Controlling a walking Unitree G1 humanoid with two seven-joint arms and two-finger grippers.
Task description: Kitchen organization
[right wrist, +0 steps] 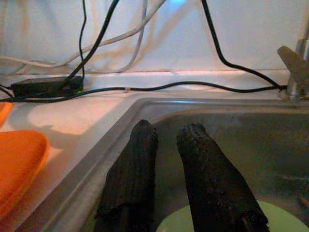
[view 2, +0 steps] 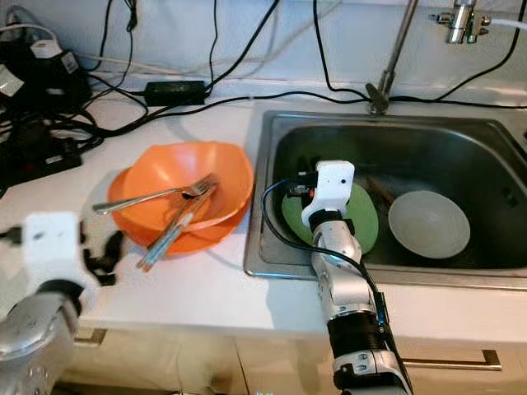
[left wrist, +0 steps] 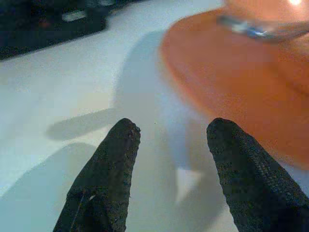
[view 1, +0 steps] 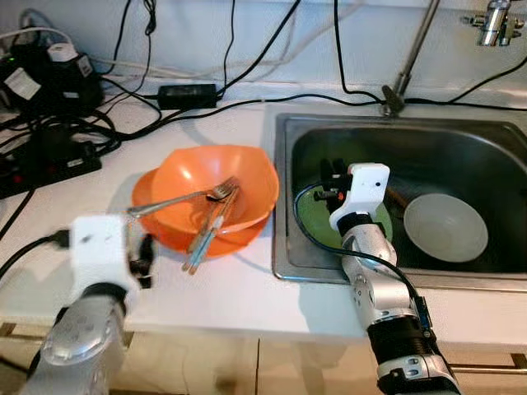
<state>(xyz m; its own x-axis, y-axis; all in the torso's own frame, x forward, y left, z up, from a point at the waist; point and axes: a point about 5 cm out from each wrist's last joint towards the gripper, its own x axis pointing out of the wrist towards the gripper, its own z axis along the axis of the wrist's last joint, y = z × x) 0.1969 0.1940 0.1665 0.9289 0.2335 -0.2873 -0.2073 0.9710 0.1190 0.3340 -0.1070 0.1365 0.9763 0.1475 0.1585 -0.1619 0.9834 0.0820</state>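
Note:
An orange bowl (view 1: pixel 206 177) sits on an orange plate (view 1: pixel 240 239) on the white counter. A fork (view 1: pixel 177 200) and chopsticks (view 1: pixel 210 230) lie across the bowl. My left gripper (left wrist: pixel 171 128) hovers low over the counter just left of the plate, open and empty. In the steel sink (view 1: pixel 284 271) lie a green plate (view 2: pixel 364 220) and a white bowl (view 1: pixel 445 226). My right gripper (right wrist: pixel 166 130) hangs above the sink over the green plate's left part. Its fingers stand a narrow gap apart with nothing between them.
A black power strip (view 1: pixel 49 156), chargers and many cables crowd the counter's back left. A black adapter (view 1: pixel 188 95) lies by the wall. The faucet (view 1: pixel 408 58) rises behind the sink. Bare counter runs along the front edge.

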